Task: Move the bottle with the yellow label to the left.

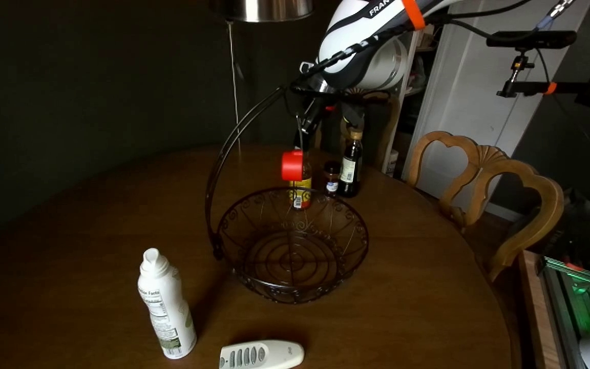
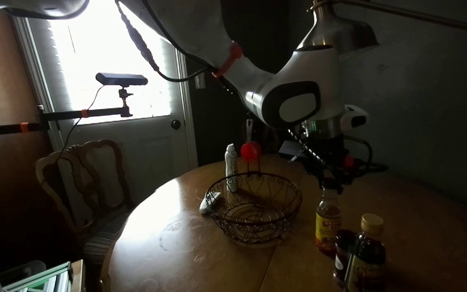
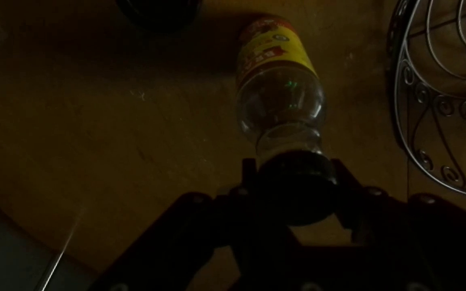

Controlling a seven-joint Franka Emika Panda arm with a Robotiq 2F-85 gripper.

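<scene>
The bottle with the yellow label (image 2: 328,229) stands upright behind the wire basket; whether its base touches the table cannot be told. It also shows in an exterior view (image 1: 300,190), partly behind the basket rim and a red ring. In the wrist view the clear, mostly empty upper part of the bottle (image 3: 281,97) leads down to a dark cap. My gripper (image 3: 294,171) has one finger on each side of this cap, against it, and looks shut on it. In an exterior view the gripper (image 2: 331,187) hides the cap from above.
A dark bottle with a pale label (image 1: 350,166) and a small dark jar (image 1: 332,177) stand close beside it. The tall-handled wire basket (image 2: 253,222) is near, with a red ring (image 1: 292,165) on its handle. A white bottle (image 1: 166,307) and a remote (image 1: 261,354) lie beyond.
</scene>
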